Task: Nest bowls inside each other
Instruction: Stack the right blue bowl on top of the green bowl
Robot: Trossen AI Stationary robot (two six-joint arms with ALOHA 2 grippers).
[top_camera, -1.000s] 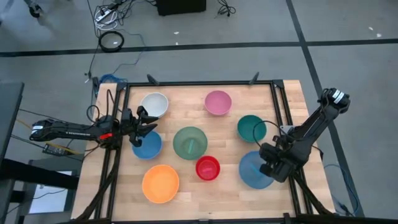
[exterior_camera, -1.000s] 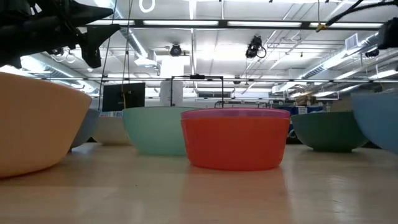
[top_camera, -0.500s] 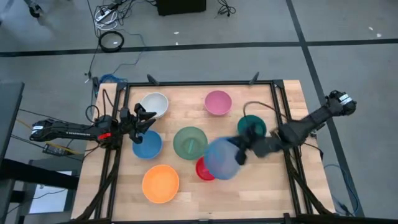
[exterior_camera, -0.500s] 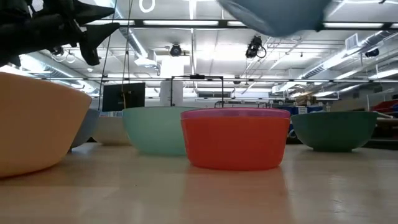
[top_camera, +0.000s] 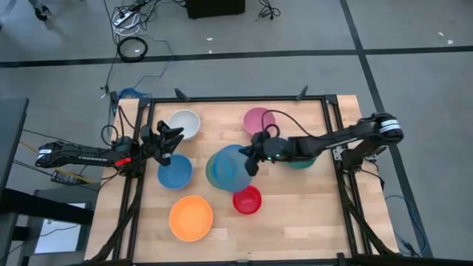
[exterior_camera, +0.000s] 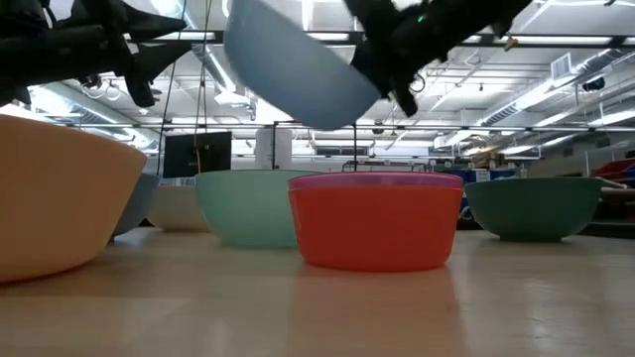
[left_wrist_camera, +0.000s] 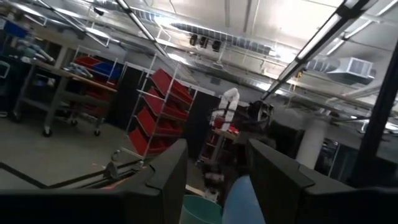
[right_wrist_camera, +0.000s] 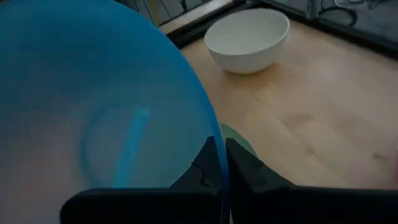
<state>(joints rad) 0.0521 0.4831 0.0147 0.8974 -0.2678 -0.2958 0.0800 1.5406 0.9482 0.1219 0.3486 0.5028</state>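
Note:
My right gripper (top_camera: 250, 158) is shut on a large light blue bowl (top_camera: 226, 168), which hangs tilted above the green bowl (right_wrist_camera: 241, 142) at the table's middle. The green bowl is almost wholly covered in the high view. Around them stand a white bowl (top_camera: 183, 123), a pink bowl (top_camera: 257, 119), a small blue bowl (top_camera: 174, 172), an orange bowl (top_camera: 191, 218) and a red bowl (top_camera: 247, 199). The teal bowl (top_camera: 301, 160) sits mostly under my right arm. My left gripper (top_camera: 171, 142) is open at the table's left edge, above the small blue bowl, holding nothing. My right gripper pinches the light blue bowl's rim (right_wrist_camera: 214, 158) on the side toward the table's right, one finger inside the bowl and one outside. The fingers come from the table's right, slanting down. The bowl is lifted clear and tilted, its free side high over the green bowl.
Black frame rails (top_camera: 329, 140) run along the table's edges. Bare wood lies at the near right (top_camera: 303, 214), where the light blue bowl stood. In the low view the red bowl (exterior_camera: 375, 220) and the orange bowl (exterior_camera: 55, 193) stand nearest.
My right gripper has lifted the light blue bowl from the near right of the table and swung it left and farther back to above the green bowl. The bowl has tipped on the way. The gripper has stayed shut.

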